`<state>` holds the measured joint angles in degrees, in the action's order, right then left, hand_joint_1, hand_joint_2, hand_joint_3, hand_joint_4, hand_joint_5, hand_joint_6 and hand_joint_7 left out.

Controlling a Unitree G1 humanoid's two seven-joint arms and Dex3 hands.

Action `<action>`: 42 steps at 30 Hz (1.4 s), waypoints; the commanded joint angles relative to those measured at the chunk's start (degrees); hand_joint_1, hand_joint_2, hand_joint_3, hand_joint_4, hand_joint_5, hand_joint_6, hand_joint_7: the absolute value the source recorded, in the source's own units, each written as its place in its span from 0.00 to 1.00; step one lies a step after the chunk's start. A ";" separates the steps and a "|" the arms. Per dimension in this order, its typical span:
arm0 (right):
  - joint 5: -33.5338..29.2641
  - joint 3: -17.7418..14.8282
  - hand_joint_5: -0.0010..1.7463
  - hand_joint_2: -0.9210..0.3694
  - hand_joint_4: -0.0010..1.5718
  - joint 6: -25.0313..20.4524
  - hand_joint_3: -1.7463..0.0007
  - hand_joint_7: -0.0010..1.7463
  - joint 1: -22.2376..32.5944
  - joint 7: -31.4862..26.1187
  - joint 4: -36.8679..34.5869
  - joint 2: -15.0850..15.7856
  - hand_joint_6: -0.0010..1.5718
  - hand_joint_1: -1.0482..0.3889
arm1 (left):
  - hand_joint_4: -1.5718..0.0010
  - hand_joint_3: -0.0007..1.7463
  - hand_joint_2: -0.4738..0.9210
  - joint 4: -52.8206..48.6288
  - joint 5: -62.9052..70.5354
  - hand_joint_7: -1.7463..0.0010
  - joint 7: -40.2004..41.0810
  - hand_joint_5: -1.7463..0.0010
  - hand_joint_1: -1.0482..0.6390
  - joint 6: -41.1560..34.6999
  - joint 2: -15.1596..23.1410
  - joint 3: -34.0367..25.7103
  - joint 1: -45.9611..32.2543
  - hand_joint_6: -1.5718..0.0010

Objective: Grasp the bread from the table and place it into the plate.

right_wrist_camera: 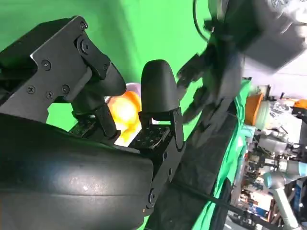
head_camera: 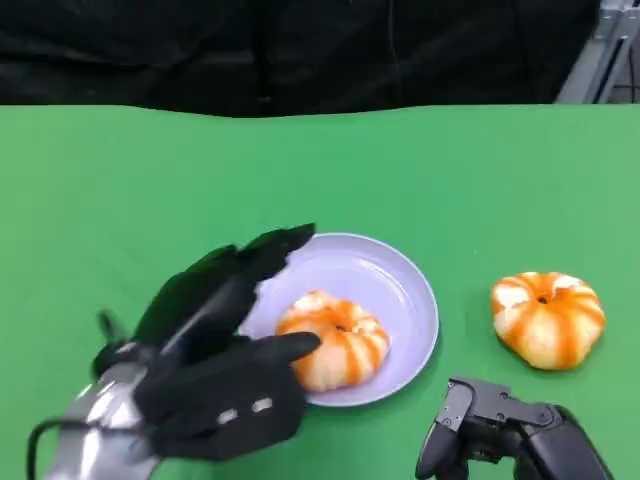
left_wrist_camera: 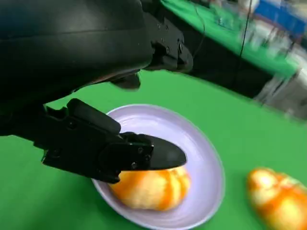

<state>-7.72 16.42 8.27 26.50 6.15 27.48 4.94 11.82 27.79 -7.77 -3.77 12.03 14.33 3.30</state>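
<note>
Fingers of the left hand spread apart over the lilac plate, one tip at the bread lying in it. Second bread sits on the green desk. Right hand rests nearby, its fingers curled, empty.

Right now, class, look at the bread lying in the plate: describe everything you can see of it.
The bread in the plate is a round, pumpkin-shaped bun with cream and orange stripes, a glossy crust and a small dimple on top. It sits upright on the near part of the lilac plate, close to the rim. The left hand is spread over it, one fingertip at its top edge; whether it touches is unclear.
</note>
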 commanded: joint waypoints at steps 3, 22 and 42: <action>0.26 -0.28 0.94 0.45 0.56 0.13 0.19 0.81 0.05 -0.26 -0.17 0.26 0.48 0.79 | 0.60 0.39 0.85 9.90 -13.24 0.67 3.62 0.32 0.54 9.80 -2.29 -8.51 -13.37 0.55; 0.05 -0.65 0.95 0.44 0.56 0.39 0.20 0.81 -0.25 -0.22 -0.15 0.68 0.49 0.79 | 0.44 0.84 0.62 15.23 -27.35 0.06 3.05 0.00 0.62 23.45 -7.93 -12.70 -34.19 0.50; 2.60 -3.18 0.93 0.46 0.56 2.14 0.19 0.80 -1.76 1.31 -2.31 1.58 0.50 0.80 | 0.41 0.80 0.62 7.06 -29.46 0.07 2.59 0.00 0.61 29.07 -9.47 -12.07 -32.11 0.48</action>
<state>-6.02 14.12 9.50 24.75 7.26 25.47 5.98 19.39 -1.55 -4.94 24.49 2.39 2.33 -28.71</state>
